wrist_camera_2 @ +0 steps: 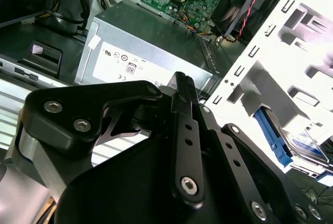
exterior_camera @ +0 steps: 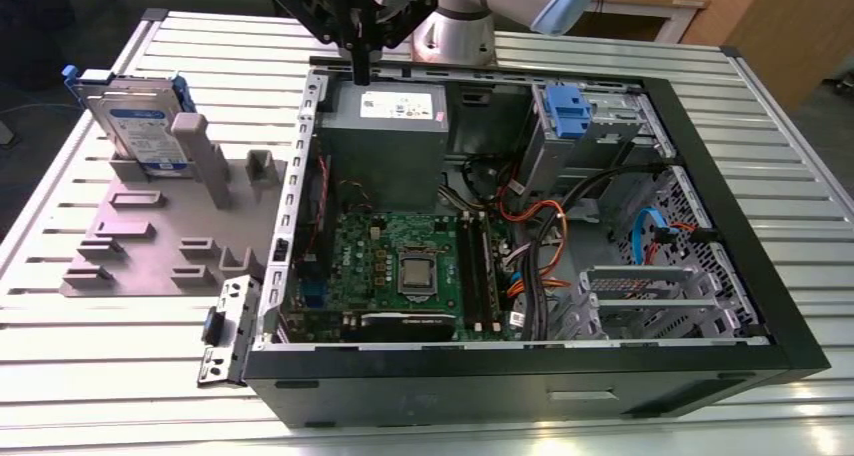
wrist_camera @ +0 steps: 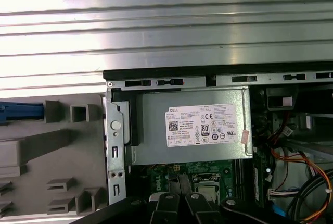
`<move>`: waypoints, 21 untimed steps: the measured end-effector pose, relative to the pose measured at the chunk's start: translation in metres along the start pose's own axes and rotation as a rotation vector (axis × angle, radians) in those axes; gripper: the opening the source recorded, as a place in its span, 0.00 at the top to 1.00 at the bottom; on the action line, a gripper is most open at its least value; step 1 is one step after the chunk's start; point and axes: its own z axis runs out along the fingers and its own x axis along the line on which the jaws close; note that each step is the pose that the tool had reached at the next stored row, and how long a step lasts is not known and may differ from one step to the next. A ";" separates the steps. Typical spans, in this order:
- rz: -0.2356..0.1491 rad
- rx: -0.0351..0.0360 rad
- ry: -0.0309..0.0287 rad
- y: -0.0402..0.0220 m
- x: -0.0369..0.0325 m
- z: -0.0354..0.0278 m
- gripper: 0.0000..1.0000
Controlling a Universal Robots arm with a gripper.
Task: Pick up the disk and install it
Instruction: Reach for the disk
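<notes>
Disk [exterior_camera: 134,116] is noted upright in grey holder [exterior_camera: 134,226] on desk [exterior_camera: 107,356], at the exterior view's left, beside open case [exterior_camera: 534,376]. Farther back, jaws are seen together, empty, hung above grey box [exterior_camera: 387,146] at case's far wall, well apart from it.

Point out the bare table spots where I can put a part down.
Bare table: near-camera side of the fixture, far side beyond the disk, and the exterior view's right of the case. Crowded: inside the case.
</notes>
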 end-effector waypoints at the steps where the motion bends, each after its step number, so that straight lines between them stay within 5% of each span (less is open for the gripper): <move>1: 0.000 0.0000 0.0000 0.0000 0.0001 0.0000 0.89; 21: 0.000 0.0000 0.0000 -0.0004 0.0060 -0.0001 0.89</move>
